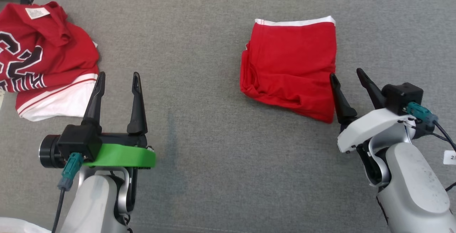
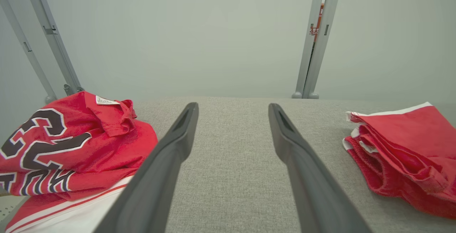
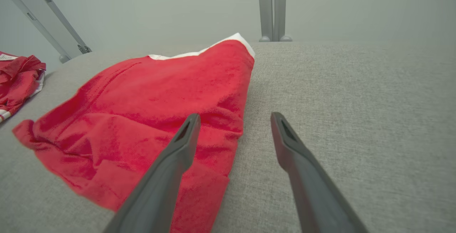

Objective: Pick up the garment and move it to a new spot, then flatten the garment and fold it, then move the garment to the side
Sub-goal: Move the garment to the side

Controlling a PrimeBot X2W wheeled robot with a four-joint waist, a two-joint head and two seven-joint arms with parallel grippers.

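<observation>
Head view: the folded red garment (image 1: pixel 290 67) lies at two o'clock on the grey table (image 1: pixel 206 126). The right gripper (image 1: pixel 345 72) is spread and empty at the garment's five o'clock corner. Left wrist view: the left gripper (image 2: pixel 233 106) is spread too, with a red jersey (image 2: pixel 71 144) at nine o'clock. Right wrist view: one finger overlaps the garment's edge.

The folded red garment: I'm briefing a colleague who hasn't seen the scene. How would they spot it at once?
On the grey table, look at the robot's right side, close by the right gripper. There lies the folded red garment, a plain rectangle with a white band along its far edge. The red jersey at far left is crumpled and bears black lettering.
</observation>
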